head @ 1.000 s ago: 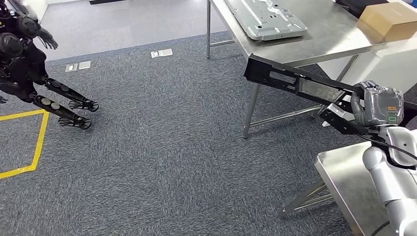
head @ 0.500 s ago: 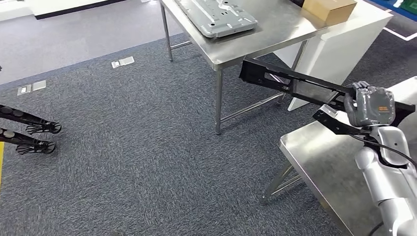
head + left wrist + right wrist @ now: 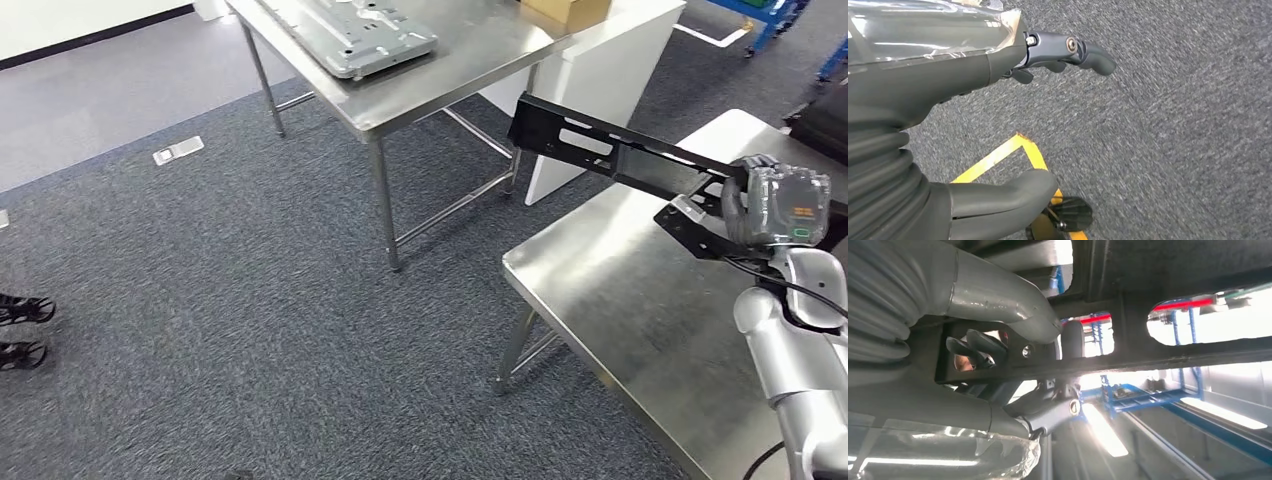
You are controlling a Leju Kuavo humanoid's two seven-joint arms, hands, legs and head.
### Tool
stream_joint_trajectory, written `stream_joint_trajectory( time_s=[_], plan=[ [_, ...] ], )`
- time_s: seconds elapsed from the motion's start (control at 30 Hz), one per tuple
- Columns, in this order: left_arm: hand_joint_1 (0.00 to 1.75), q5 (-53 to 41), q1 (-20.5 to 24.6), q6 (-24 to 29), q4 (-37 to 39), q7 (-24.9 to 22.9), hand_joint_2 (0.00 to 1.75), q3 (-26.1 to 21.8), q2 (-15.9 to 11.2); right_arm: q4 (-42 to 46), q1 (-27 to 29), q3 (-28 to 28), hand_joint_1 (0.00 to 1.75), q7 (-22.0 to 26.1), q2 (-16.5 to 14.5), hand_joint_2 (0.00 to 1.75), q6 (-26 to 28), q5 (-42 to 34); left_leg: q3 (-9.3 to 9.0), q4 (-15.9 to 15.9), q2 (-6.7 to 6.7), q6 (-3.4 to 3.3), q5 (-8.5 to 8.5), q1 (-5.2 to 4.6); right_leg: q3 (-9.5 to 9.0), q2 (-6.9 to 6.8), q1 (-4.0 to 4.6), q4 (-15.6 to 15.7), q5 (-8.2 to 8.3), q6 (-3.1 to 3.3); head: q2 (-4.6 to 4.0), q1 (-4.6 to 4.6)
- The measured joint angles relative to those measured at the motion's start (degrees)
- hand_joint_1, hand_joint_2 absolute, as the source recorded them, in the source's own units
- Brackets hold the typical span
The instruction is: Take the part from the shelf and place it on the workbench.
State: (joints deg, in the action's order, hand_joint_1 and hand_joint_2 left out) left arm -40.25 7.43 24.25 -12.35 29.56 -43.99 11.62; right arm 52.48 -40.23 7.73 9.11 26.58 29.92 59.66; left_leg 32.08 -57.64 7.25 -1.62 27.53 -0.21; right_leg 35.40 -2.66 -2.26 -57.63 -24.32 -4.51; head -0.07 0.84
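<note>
- Your right hand (image 3: 775, 205) sits at about 3 o'clock in the head view, its fingers wrapped around the black part (image 3: 620, 150); the right wrist view shows the thumb (image 3: 998, 295) over one edge of the part (image 3: 1158, 352) and the darker fingers (image 3: 978, 347) curled through its frame.
- From the hand the part, a long black frame with cut-outs, runs out toward 10 o'clock, held in the air above the near steel workbench (image 3: 620, 310) and not touching it.
- The part's far end hangs over the gap between the near workbench and the white cabinet (image 3: 590, 70) at 1 o'clock.
- Your left hand (image 3: 998, 125) hangs over the grey carpet (image 3: 1173, 125) with nothing in it, thumb and fingers apart; a yellow floor line (image 3: 998, 157) lies below it.
- At 12 o'clock a second steel table (image 3: 470, 50) carries a grey metal panel (image 3: 350, 30); a cardboard box (image 3: 565, 10) rests on the same table's far right corner, by the white cabinet.
- A floor socket plate (image 3: 180, 150) lies in the carpet at 10 o'clock.
</note>
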Motion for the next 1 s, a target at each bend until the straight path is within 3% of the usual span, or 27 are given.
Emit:
stream_joint_trajectory(
  time_s=[0.03, 0.1, 0.17, 0.23, 0.27, 0.3, 0.33, 0.4, 0.47, 0.53, 0.57, 0.6, 0.67, 0.73, 0.77, 0.8, 0.83, 0.9, 0.97, 1.0],
  plan=[
    [0.0, 0.0, 0.0, 0.0, 0.0, 0.0, 1.75, -0.1, 0.0, -0.2, -0.1, -0.1, 1.75, 0.0, 0.0, 1.75, 0.1, 0.0, -0.02, -0.2, 0.05, 0.22, 0.28, 0.17, 0.11, 0.67, -0.13, -0.2, -0.01, 0.52, 0.0, -0.11],
    [0.0, 0.0, 0.0, 0.0, 0.0, 0.0, 1.75, -0.1, 0.1, -0.4, -0.3, -0.4, 1.75, 0.0, 0.0, 1.75, 0.1, 0.0, 0.74, -2.4, -2.46, 0.7, 2.17, 0.71, 0.29, 2.0, -0.24, -0.3, 0.11, 1.31, 0.0, -0.27],
    [0.0, 0.0, -0.1, 0.0, 0.0, 0.0, 1.75, -0.2, 0.1, -0.5, -0.6, -0.4, 1.75, 0.0, -0.1, 1.75, 0.1, 0.1, 3.71, -9.0, -6.08, 0.93, 6.02, 0.95, 0.4, 3.26, -0.14, -0.2, 0.26, 1.91, 0.0, -0.45],
    [0.0, 0.0, -0.3, 0.0, 0.0, 0.1, 1.75, -0.2, 0.1, -0.9, -0.7, -0.5, 1.75, -0.1, -0.4, 1.75, 0.2, 0.4, 7.43, -16.0, -7.11, 0.72, 8.59, 0.89, 0.54, 4.8, 0.22, -0.2, 0.39, 2.3, 0.0, -0.54],
    [0.0, 0.0, -0.3, 0.1, 0.0, 0.1, 1.75, -0.3, 0.1, -1.2, -0.7, -0.6, 1.75, -0.1, -0.4, 1.75, 0.2, 0.6, 8.25, -17.1, -7.25, 0.42, 8.29, 0.86, 0.59, 5.64, 0.41, -0.3, 0.45, 2.42, 0.0, -0.53],
    [0.0, 0.0, -0.4, 0.1, 0.0, 0.1, 1.75, -0.3, 0.1, -1.5, -0.7, -0.8, 1.75, -0.1, -0.4, 1.75, 0.3, 0.8, 7.84, -15.7, -7.5, 0.0, 6.8, 0.8, 0.61, 6.46, 0.58, -0.3, 0.52, 2.51, 0.0, -0.53],
    [0.0, 0.0, -0.4, 0.1, 0.0, 0.2, 1.75, -0.3, 0.1, -1.8, -0.7, -1.2, 1.75, -0.1, -0.2, 1.75, 0.4, 0.8, 6.37, -12.4, -8.2, -0.52, 4.63, 0.75, 0.62, 7.23, 0.69, -0.2, 0.59, 2.56, 0.0, -0.53],
    [0.0, 0.0, -0.4, 0.1, 0.0, 0.2, 1.75, -0.4, -0.1, -2.4, -0.7, -1.9, 1.75, -0.2, 0.1, 1.75, 0.9, 0.7, 2.7, -4.7, -10.89, -1.45, 1.21, 0.62, 0.67, 8.58, 0.84, -0.2, 0.78, 2.43, 0.0, -0.5],
    [0.0, 0.1, -0.4, 0.1, 0.0, 0.3, 1.75, -0.5, -0.2, -3.2, -0.7, -2.6, 1.75, -0.2, 0.3, 1.75, 2.0, 1.0, 1.04, -1.6, -11.91, -1.77, 0.3, 0.29, 0.89, 9.76, 0.78, -0.2, 1.09, 1.96, 0.0, -0.5],
    [0.0, 0.4, -0.4, 0.1, 0.0, 0.5, 1.75, -0.8, -0.2, -4.2, -0.7, -3.3, 1.75, -0.1, 0.6, 1.75, 2.9, 1.6, 0.8, -1.1, -10.29, -1.96, -0.14, 0.12, 1.2, 11.0, 0.85, 0.1, 1.55, 1.22, 0.0, -0.51],
    [0.0, 0.6, -0.4, 0.2, 0.0, 0.7, 1.75, -1.0, -0.2, -4.8, -0.8, -3.6, 1.75, -0.1, 0.8, 1.75, 3.2, 2.0, 0.63, -0.4, -9.56, -2.2, -0.6, 0.13, 1.59, 10.54, 0.96, -0.1, 1.44, 1.02, 0.0, -0.5],
    [0.0, 0.9, -0.4, 0.2, 0.0, 0.9, 1.75, -1.1, -0.2, -5.5, -1.1, -3.9, 1.75, -0.1, 1.0, 1.75, 3.6, 2.5, 0.51, 0.2, -8.77, -2.49, -1.11, 0.18, 2.35, 9.22, 1.2, -1.2, 0.81, 1.02, 0.0, -0.33],
    [0.0, 1.1, -0.4, 0.4, 0.0, 1.2, 1.75, -1.3, -0.2, -6.9, -1.8, -4.3, 1.75, -0.3, 0.8, 1.75, 4.6, 3.3, 0.54, 1.0, -7.18, -2.85, -1.78, 0.03, 5.24, 5.36, 1.46, -7.2, -2.21, 1.5, 0.0, 0.01],
    [0.0, 1.2, -0.6, 0.5, 0.0, 1.3, 1.75, -1.6, -0.2, -7.9, -2.0, -4.6, 1.75, -0.7, 0.5, 1.75, 5.5, 3.8, 0.78, 1.0, -5.52, -2.92, -1.86, -0.13, 8.21, 3.62, 1.44, -14.6, -5.23, 1.56, 0.0, 0.22],
    [0.0, 1.1, -0.7, 0.5, 0.0, 1.3, 1.75, -1.7, -0.2, -8.3, -1.7, -4.8, 1.75, -0.8, 0.3, 1.75, 5.8, 3.9, 0.82, 1.0, -4.73, -2.92, -1.85, -0.16, 8.57, 3.33, 1.31, -16.3, -5.77, 1.27, 0.0, 0.23],
    [0.0, 1.1, -0.7, 0.5, 0.0, 1.3, 1.75, -1.8, -0.2, -8.6, -1.4, -5.1, 1.75, -1.0, 0.2, 1.75, 6.0, 4.0, 0.85, 1.0, -3.97, -2.88, -1.83, -0.15, 7.65, 3.03, 1.16, -15.3, -5.41, 0.77, 0.0, 0.25],
    [0.0, 1.1, -0.7, 0.5, 0.0, 1.3, 1.75, -1.8, -0.2, -8.9, -1.1, -5.4, 1.75, -1.1, 0.2, 1.75, 6.1, 4.1, 0.84, 0.9, -3.23, -2.8, -1.78, -0.13, 5.57, 2.43, 0.98, -12.1, -4.36, 0.17, 0.0, 0.25],
    [0.0, 1.1, -0.6, 0.6, 0.0, 1.4, 1.75, -1.9, -0.2, -9.0, -0.7, -6.0, 1.75, -1.2, 0.1, 1.75, 6.3, 4.4, 0.87, 0.5, -1.92, -2.3, -1.44, -0.36, 0.36, -0.4, 0.87, -3.4, -1.97, -0.57, 0.0, 0.29],
    [0.0, 1.1, -0.6, 0.7, 0.0, 1.5, 1.75, -2.0, -0.2, -9.1, -0.3, -6.6, 1.75, -1.2, -0.2, 1.75, 6.5, 4.6, 0.82, 0.1, -0.78, -1.7, -1.02, -0.83, -1.83, -1.73, 1.06, 0.7, -0.9, -0.04, 0.0, 0.19],
    [0.0, 1.1, -0.6, 0.7, 0.0, 1.6, 1.75, -2.0, -0.3, -9.1, 0.0, -6.8, 1.75, -1.2, -0.3, 1.75, 6.6, 4.8, 0.78, 0.0, -0.19, -1.52, -0.88, -0.95, -1.77, -1.12, 1.18, 0.6, -0.78, 0.36, 0.0, 0.09]
  ],
)
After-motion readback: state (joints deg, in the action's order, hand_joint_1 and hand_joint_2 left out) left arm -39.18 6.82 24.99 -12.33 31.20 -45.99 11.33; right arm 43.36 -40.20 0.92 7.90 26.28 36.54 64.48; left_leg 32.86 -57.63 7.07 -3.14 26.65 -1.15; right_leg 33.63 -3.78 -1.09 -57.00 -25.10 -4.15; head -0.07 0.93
